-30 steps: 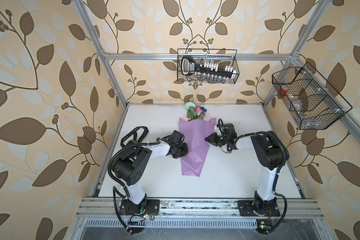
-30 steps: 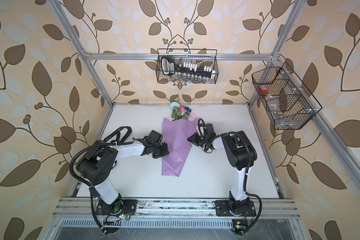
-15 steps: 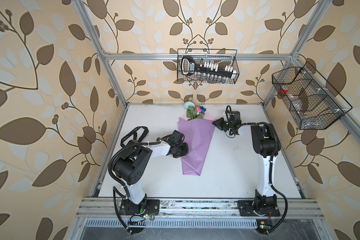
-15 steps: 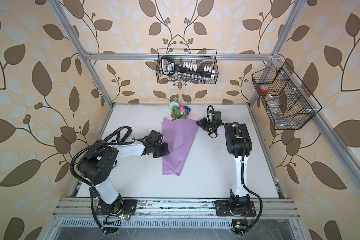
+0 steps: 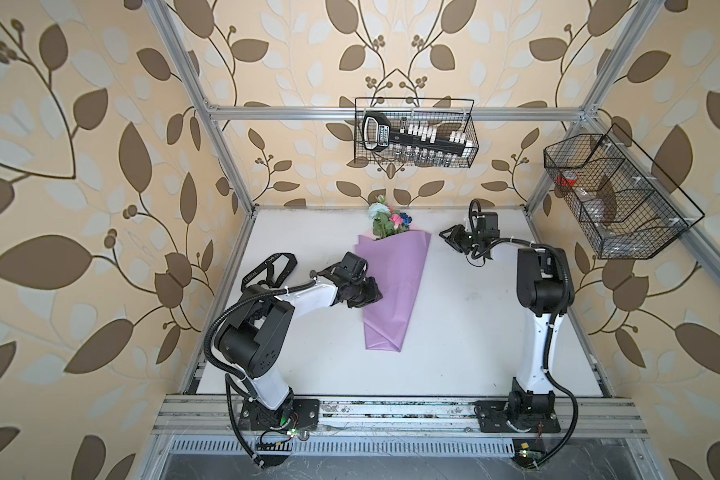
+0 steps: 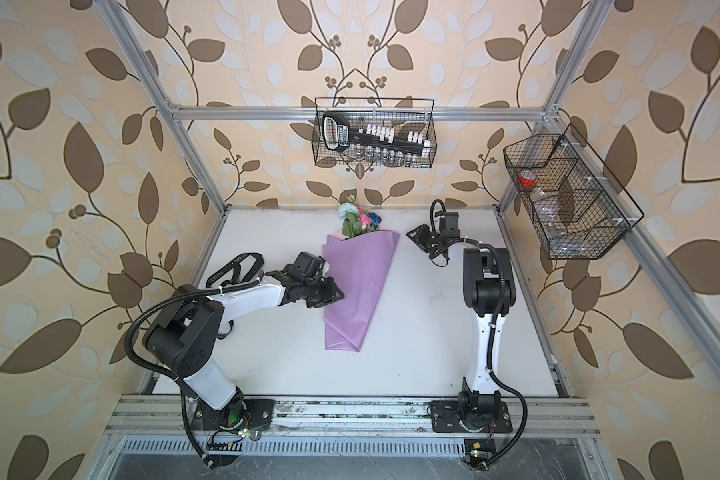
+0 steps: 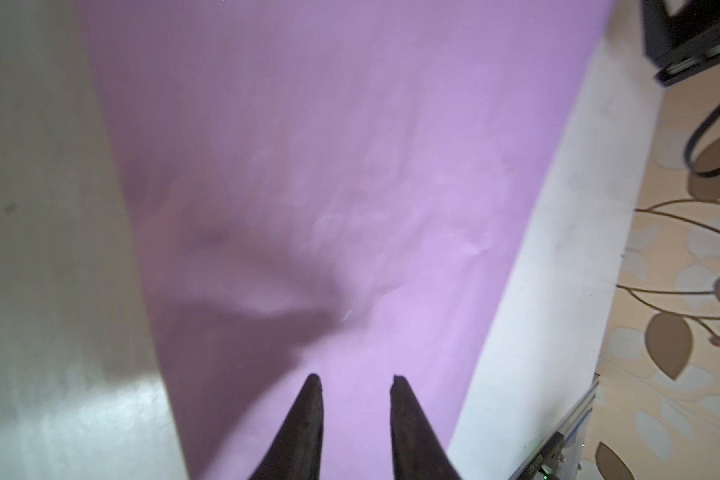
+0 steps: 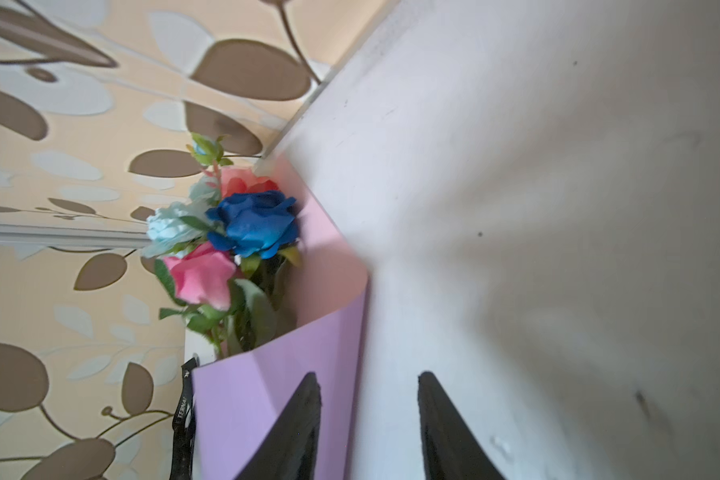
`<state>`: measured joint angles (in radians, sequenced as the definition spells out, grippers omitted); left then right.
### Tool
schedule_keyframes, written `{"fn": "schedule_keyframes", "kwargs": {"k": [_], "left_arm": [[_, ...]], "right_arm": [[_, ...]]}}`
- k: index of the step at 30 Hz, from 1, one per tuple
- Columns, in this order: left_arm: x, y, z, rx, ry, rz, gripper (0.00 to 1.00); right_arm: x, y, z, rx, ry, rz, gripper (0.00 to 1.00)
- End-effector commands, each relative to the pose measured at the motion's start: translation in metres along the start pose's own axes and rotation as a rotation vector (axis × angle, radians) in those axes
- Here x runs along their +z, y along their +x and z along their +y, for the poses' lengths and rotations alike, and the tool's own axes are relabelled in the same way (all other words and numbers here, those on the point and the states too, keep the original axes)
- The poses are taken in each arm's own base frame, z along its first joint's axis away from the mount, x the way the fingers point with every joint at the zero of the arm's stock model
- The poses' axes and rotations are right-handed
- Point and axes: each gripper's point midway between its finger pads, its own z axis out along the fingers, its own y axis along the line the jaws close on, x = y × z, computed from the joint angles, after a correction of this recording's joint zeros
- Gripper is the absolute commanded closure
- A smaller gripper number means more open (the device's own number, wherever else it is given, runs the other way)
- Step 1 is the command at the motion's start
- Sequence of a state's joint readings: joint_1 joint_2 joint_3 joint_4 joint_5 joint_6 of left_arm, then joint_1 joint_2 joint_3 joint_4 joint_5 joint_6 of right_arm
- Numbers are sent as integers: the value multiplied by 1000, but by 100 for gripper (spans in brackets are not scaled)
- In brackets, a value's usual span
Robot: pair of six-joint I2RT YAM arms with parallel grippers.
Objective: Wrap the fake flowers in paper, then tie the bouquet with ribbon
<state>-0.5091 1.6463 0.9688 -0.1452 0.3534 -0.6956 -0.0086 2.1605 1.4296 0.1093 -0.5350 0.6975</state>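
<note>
While one bouquet (image 5: pixel 393 286) lies on the surface (image 5: pixel 454 332), we count two hands, both narrowly parted and empty: left hand (image 7: pixel 355 377) over its paper (image 7: pixel 350 124), right hand (image 8: pixel 367 373) beside its flower end; two baskets (image 5: pixel 360 156) hang above.

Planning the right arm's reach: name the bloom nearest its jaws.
The dark blue bloom, rightmost; the pink blooms and pale blue bloom sit farther left.
</note>
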Motion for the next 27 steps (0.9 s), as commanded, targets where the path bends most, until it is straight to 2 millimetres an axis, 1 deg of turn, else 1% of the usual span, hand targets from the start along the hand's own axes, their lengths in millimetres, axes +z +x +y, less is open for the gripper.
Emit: {"fn": "schedule_keyframes", "kwargs": {"k": [1,2,3,4,6,8,10,12,14,16,20,22,24,25,27], "left_arm": [[-39,-33,-27,67,14,-134,52],[-45,-40,-20,63,-37,-169,43],[-51,-49,-12,60,-86,-196,36],[-53,-55,-5,56,-120,-208,33],[-55,-68,12,40,-182,-215,24],[-51,-77,27,22,-227,-205,17],[-43,-83,40,10,-256,-190,5],[-32,-85,50,2,-267,-163,2],[-20,-89,54,-2,-250,-142,1],[-8,-93,56,-17,-219,-124,4],[12,-99,52,-34,-160,-88,13],[24,-103,53,-40,-157,-74,19],[38,-105,57,-51,-153,-51,28],[44,-105,57,-56,-146,-37,36],[56,-105,56,-63,-115,-17,56]], "right_arm": [[-25,23,17,-37,-16,29,54],[-32,32,20,-46,-20,30,51],[-36,44,20,-51,-18,43,47],[-40,53,24,-62,-25,49,44],[-43,78,29,-87,-24,81,39],[-41,99,32,-109,-10,114,35],[-38,116,34,-117,-6,141,33],[-32,131,38,-122,-12,163,32],[-24,143,40,-124,-13,187,32],[-14,152,42,-127,-14,213,31],[10,164,51,-144,-33,253,31],[21,167,52,-146,-35,272,36],[29,168,50,-138,-28,282,44],[32,169,48,-135,-24,286,50],[36,166,41,-130,2,283,67]]}}
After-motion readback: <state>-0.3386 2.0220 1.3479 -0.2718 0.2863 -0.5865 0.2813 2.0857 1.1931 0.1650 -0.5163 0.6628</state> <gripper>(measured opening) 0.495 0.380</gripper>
